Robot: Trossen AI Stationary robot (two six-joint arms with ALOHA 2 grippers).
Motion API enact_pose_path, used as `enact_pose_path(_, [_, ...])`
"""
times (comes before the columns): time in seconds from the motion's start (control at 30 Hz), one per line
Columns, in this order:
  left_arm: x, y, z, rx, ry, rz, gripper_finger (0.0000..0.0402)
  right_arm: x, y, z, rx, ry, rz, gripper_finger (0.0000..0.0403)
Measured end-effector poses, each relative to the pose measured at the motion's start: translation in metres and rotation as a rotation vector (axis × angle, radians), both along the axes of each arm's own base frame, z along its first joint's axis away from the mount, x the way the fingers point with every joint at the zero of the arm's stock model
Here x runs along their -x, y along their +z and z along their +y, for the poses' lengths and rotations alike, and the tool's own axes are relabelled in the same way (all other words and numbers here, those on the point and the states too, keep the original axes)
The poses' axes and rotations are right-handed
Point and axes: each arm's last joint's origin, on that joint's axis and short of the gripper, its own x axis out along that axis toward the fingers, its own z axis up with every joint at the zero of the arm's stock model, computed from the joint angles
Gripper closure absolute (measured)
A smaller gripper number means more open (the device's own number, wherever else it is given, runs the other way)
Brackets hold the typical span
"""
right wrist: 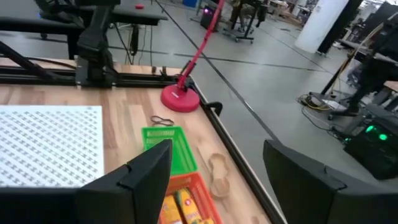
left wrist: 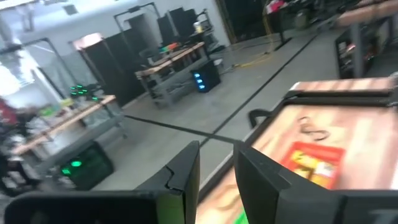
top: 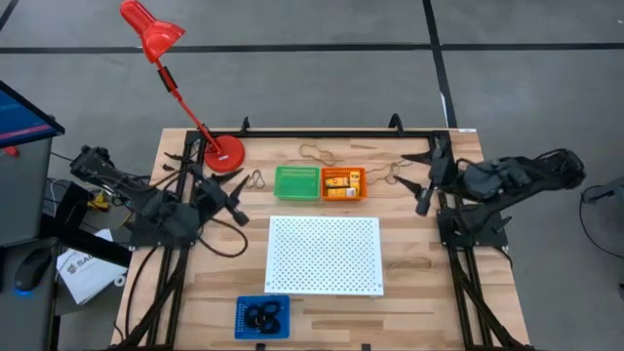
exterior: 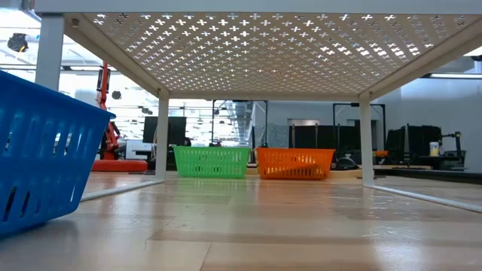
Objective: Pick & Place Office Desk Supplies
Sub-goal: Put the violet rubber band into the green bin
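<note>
Rubber bands just beside raised left hand, untouched.

Evenly and brightly lit from overhead, with only soft, short shadows under the red lamp and the white perforated board in the high view. Strongly backlit in the low view, windows blown out at upper left. Smeared with motion blur throughout the left wrist view; sharp in the right wrist view.

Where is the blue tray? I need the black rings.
In the high view, the blue tray sits at the table's near edge, just below the white board's left corner.
</note>
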Motion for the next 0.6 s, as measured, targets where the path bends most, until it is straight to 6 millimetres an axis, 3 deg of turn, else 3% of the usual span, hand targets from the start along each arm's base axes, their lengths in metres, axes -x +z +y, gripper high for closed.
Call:
enact_pose_path(0.27, [-0.010,0.003,0.028,-0.015,0.093,0.034,0.0314,0.022,0.002,-0.005,0.007,0.028,-0.003,0.0154])
enact_pose_path(0.6, [-0.011,0.029,0.042,-0.123,-0.201,0.023,0.0314,0.028,0.015,-0.004,0.169,0.104,0.005,0.0154])
